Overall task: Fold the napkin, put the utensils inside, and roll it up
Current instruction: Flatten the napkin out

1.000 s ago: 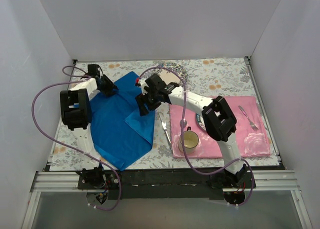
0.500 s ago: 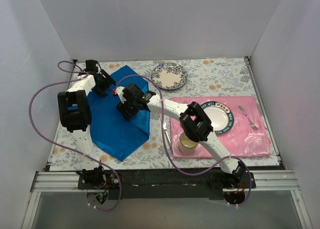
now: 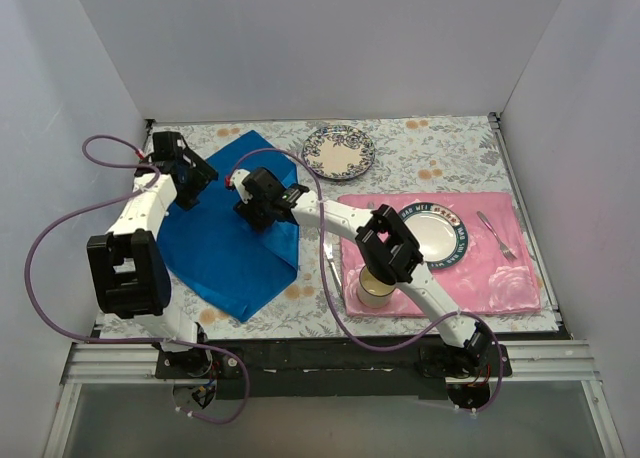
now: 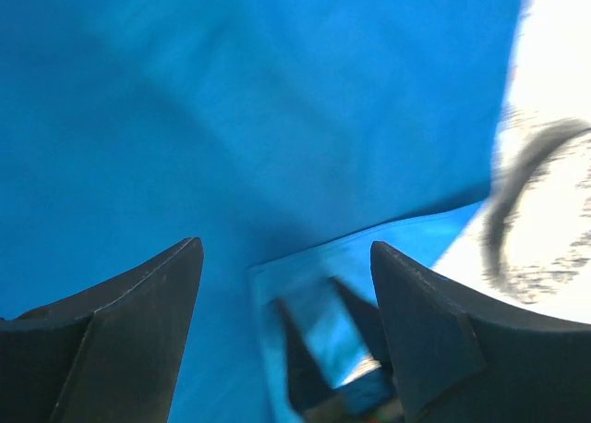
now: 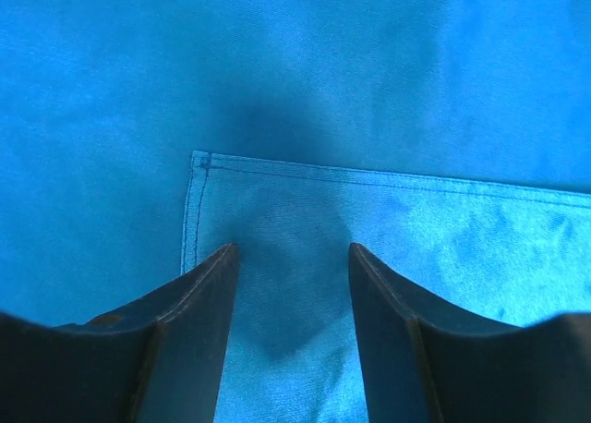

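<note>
The blue napkin [image 3: 225,253] lies folded on the left of the table, with a stitched corner [image 5: 199,160] of its top layer lying flat. My right gripper [image 3: 250,213] hovers low over that corner, its jaws open [image 5: 291,247] and only cloth beneath them. At the napkin's far left edge my left gripper [image 3: 193,183] is open [image 4: 286,257] with nothing between its fingers. In the left wrist view the napkin [image 4: 231,118] fills most of the frame. Of the utensils, a knife [image 3: 330,263] lies beside the napkin and a fork [image 3: 497,235] lies on the pink placemat.
The pink placemat [image 3: 500,278] at the right carries a rimmed plate [image 3: 435,230] and a cup [image 3: 375,288]. A floral plate [image 3: 338,151] sits at the back centre. White walls close in the table on three sides.
My right gripper moved leftward and down, so it now hovers low over the napkin's stitched corner. My left gripper opened and its arm swung to the left.
</note>
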Controlling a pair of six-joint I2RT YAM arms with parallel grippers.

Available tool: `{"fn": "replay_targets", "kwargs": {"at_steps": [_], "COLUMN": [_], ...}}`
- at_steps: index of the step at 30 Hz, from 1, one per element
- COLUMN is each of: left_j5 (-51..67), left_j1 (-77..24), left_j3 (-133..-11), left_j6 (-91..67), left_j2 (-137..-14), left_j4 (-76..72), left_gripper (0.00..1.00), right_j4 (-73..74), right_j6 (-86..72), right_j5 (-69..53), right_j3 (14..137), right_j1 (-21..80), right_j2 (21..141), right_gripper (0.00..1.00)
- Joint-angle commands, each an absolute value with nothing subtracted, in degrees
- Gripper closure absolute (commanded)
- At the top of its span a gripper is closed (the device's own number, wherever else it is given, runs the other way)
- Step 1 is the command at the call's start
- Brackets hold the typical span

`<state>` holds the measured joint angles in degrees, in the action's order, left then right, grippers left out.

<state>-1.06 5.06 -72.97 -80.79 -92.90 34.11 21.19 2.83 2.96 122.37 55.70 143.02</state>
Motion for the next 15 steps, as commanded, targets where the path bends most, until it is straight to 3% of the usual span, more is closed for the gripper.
{"fn": "replay_targets", "kwargs": {"at_steps": [1, 5, 12, 15], "left_j5": [-3.52, -2.46, -2.55, -2.38], "left_j1": [5.10, 5.10, 5.10, 5.10], "left_j3": [-69.88, -65.76, -62.67, -63.80], "left_j6": [-81.39, -81.65, -80.68, -80.95], "left_j2": [-89.04, -86.84, -86.57, -88.41], "left_j4": [37.18, 36.57, 34.11, 32.97], "left_gripper": [0.27, 0.27, 0.28, 0.28], "right_j4": [19.42, 21.00, 19.25, 19.69], "right_j6": [2.90, 3.69, 3.87, 3.69], "right_j5": [8.69, 10.19, 7.91, 8.70], "right_j3": [122.17, 124.01, 124.72, 125.68], "right_j1": [56.69, 56.78, 56.69, 56.60], "right_j2": [144.22, 145.63, 141.07, 139.32], "right_gripper": [0.45, 0.59, 0.94, 0.99]}}
